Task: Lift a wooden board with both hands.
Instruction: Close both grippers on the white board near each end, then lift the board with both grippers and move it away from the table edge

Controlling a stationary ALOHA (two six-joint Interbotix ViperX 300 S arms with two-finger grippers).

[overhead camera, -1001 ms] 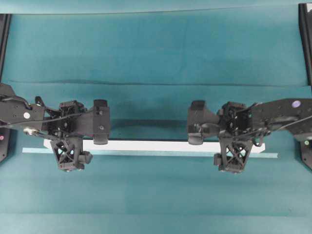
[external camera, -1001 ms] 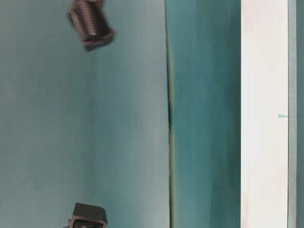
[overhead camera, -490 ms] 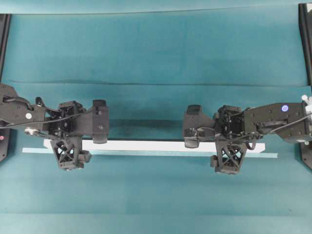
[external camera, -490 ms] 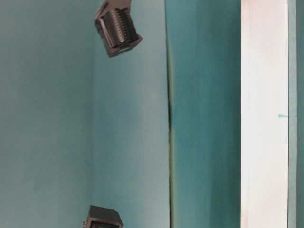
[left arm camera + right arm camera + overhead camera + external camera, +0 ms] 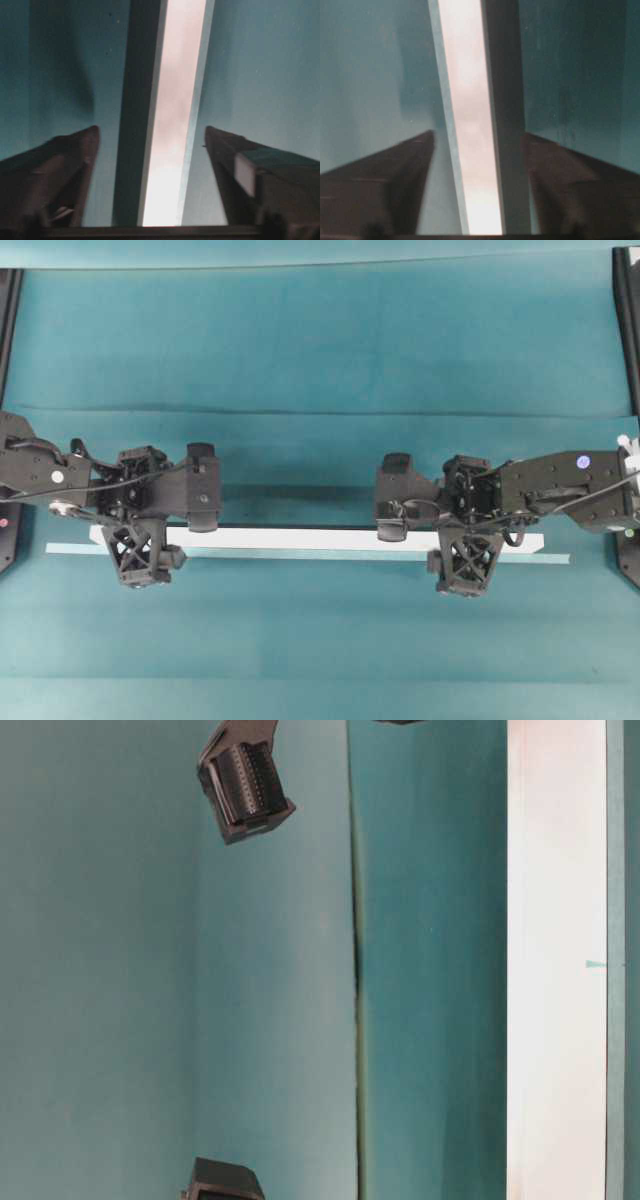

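The wooden board (image 5: 300, 538) is a long white plank lying flat on the teal cloth, running left to right. My left gripper (image 5: 140, 536) hangs over its left end and my right gripper (image 5: 468, 540) over its right part. Both point down and are open, straddling the board. In the left wrist view the board (image 5: 175, 125) runs between the dark fingers (image 5: 75, 160), apart from both. In the right wrist view the board (image 5: 470, 125) likewise lies between spread fingers (image 5: 405, 170), untouched. In the table-level view the board (image 5: 555, 960) stands as a vertical white band.
A thin pale teal strip (image 5: 560, 559) lies along the board's near edge and sticks out past both ends. A cloth fold (image 5: 320, 412) crosses the table behind the arms. Black frame posts (image 5: 8, 300) (image 5: 628, 320) stand at the far corners.
My right gripper has shifted a little to the left along the board. In the table-level view the black gripper parts have moved nearer the board. The board has not moved.
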